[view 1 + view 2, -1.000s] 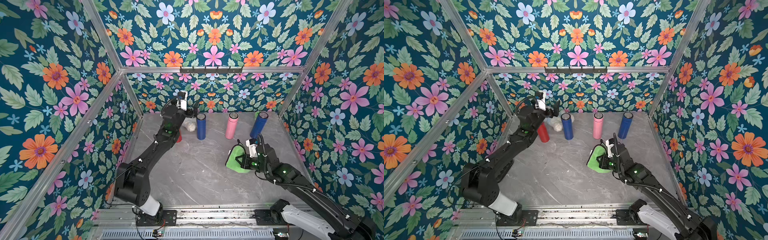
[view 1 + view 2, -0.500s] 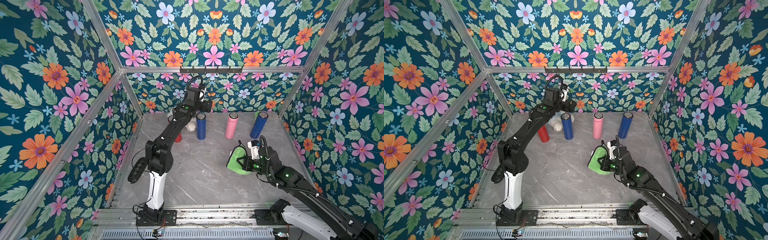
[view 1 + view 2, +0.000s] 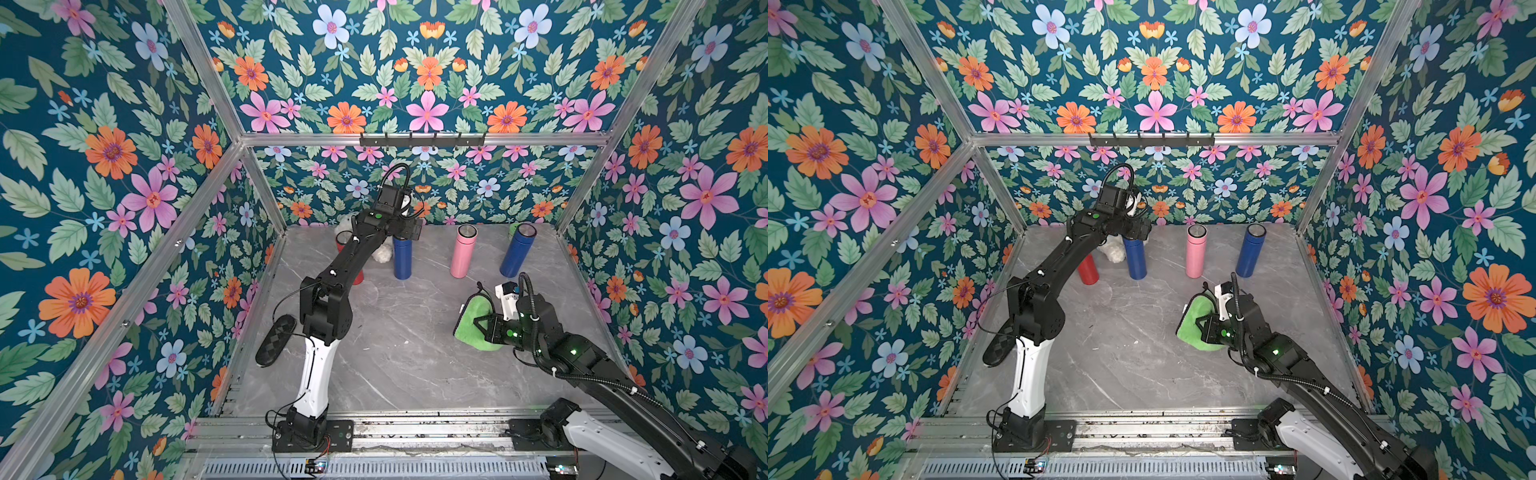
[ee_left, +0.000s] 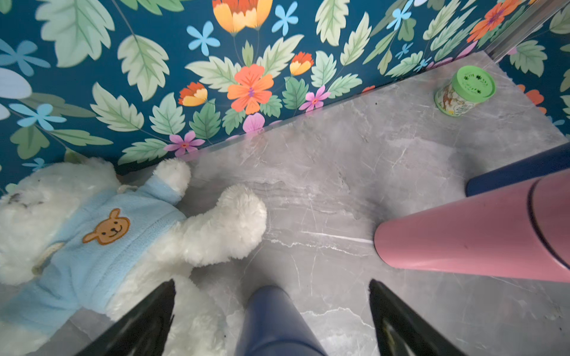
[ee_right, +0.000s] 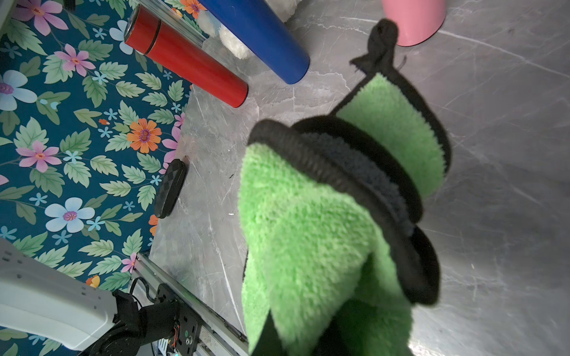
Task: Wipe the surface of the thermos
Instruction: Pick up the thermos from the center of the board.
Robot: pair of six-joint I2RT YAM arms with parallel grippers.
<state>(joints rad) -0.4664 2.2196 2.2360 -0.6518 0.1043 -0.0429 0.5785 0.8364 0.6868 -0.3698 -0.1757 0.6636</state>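
While wide open, left claw (image 4: 271, 282) over blue thermos (image 4: 271, 320); right claw (image 3: 482, 323) tight on cloth (image 3: 468, 316).

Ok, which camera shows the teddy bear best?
Left wrist view: the teddy bear shows large, blue sweater and badge clear. In both top views the left arm covers most of it. Right wrist view catches only white fur at the edge.
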